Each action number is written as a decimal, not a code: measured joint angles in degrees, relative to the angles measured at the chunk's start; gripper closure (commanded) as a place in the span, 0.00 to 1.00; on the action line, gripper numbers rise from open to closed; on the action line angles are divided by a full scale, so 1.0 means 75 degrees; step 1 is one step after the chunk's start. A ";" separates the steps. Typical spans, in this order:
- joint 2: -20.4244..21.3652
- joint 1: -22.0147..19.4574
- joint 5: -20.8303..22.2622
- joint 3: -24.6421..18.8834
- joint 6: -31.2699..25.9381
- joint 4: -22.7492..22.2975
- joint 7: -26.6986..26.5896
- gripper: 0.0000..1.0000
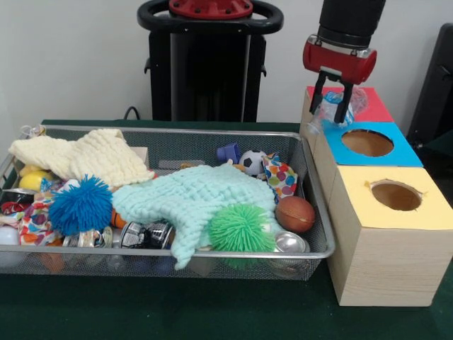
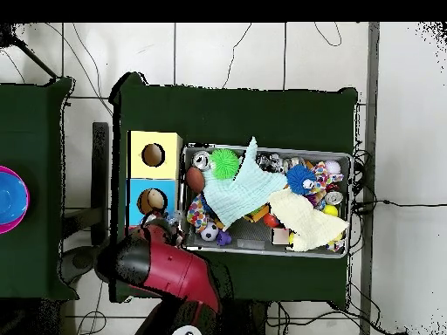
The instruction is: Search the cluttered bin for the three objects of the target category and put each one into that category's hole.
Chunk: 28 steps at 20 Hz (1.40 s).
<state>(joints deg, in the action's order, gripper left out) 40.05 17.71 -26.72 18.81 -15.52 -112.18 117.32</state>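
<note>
Gripper [image 1: 334, 105] partly open around clear bottle [image 1: 331, 108], hanging over red box [image 1: 374, 106] at its edge toward blue hole [image 1: 367, 142], well clear of bin [image 1: 311, 205]; release probably next.

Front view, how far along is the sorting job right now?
Done: cannot tell; no hole's contents show clearly. In hand: the gripper is partly open around a clear plastic bottle, held above the red box at the far end of the row, beside the blue box. Left: the wire bin is still cluttered with cloths, balls and cans, so more searching seems likely.
</note>
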 measured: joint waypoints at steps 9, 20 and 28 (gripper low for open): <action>-0.0101 0.0451 -0.0019 0.0315 0.0003 0.0124 0.0000 1.00; -0.0169 0.0497 -0.0044 0.0385 0.0000 0.0128 0.0000 1.00; 0.0003 0.0496 -0.0030 0.0398 -0.0044 0.0127 0.0000 1.00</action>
<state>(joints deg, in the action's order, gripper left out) 40.07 21.43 -26.94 21.80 -15.85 -111.22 117.32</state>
